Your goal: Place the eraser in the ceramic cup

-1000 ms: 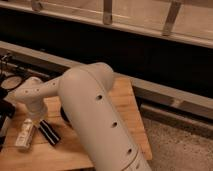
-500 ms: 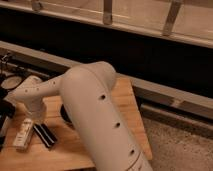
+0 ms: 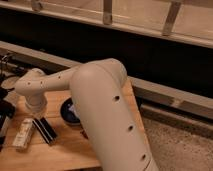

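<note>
Gripper [image 3: 36,116] just above eraser [image 3: 45,130] on table [image 3: 65,146].
The eraser lies flat beside a bottle [image 3: 24,133]; whether the gripper stands apart or together cannot be determined.

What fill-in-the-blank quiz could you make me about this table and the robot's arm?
1. The eraser lies flat on the ___ tabletop.
2. Right beside the eraser lies a small ___ with a white label.
3. The gripper hangs close above one end of the eraser, and next to it a dark round ___ is partly hidden behind the arm.

Missing words: wooden; bottle; bowl.
</note>
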You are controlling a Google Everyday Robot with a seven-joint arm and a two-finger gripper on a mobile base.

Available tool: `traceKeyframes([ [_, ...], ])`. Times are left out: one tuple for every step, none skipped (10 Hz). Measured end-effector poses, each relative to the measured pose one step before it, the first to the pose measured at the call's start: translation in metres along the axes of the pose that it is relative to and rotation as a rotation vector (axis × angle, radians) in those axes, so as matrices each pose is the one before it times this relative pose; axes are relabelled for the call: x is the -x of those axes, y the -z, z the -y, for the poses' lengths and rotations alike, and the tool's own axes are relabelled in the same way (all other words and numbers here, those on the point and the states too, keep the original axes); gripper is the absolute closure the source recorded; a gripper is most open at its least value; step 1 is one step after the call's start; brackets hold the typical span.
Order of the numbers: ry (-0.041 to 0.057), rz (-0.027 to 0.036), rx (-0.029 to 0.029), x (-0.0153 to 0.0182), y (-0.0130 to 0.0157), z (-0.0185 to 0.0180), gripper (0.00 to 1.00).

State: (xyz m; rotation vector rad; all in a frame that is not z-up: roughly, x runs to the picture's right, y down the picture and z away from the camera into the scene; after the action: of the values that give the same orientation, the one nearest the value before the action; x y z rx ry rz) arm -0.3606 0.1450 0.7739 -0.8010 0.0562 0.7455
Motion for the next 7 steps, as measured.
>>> traceKeyframes([
  [0.00929,-0.00769,-0.00796,-0.00344,-0.00251,-0.00130,0.75],
  [0.00229,-0.00400,0.00004,-0.00207,-0.00252,-0.00139,0.67],
  [-0.00192,-0.00036,-0.00377,-0.00213,-0.00148,0.00232,0.55],
  [-0.00133,-0.00047,0.00022,-0.00113,-0.00001,0.00111,0.47],
  [0.00438,-0.00239,0.00397,-0.00036,-0.00060,-0.00028,0.38],
  [0.00936,-0.01540,0.01243,0.00015,-0.00247,-0.00107,0.27],
  [0.00770,-0.02557,0.01357,-0.00034,-0.00419,-0.00029,0.21],
])
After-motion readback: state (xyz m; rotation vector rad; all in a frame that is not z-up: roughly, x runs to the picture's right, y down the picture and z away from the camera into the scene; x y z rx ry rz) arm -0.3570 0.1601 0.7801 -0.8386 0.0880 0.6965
